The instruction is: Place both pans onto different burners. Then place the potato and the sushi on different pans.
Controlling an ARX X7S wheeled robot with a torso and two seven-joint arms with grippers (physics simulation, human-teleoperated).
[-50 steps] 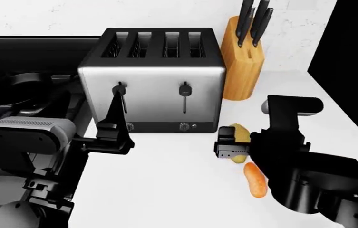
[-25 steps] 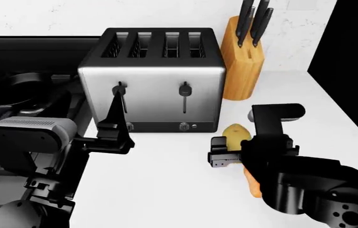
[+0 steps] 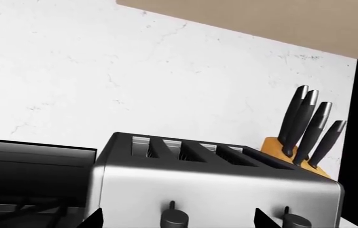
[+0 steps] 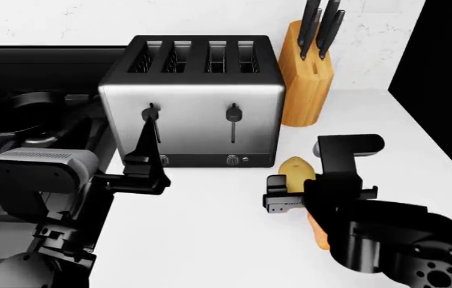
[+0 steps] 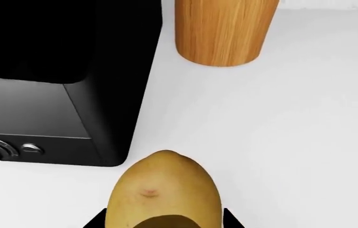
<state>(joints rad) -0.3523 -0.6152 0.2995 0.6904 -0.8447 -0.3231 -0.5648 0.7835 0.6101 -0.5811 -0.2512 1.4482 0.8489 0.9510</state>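
The right gripper (image 4: 290,195) has its jaws closed around the potato (image 4: 296,171), at about 5 o'clock from the toaster (image 4: 194,102) on the white counter (image 4: 209,240). The sushi (image 4: 319,235) lies at 5 o'clock from the potato. Whether the left gripper's (image 4: 146,171) jaws are wide or narrow, I cannot tell

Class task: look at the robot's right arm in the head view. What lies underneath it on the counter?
The sushi, mostly covered: only an orange strip shows. The potato sits at the right claw.
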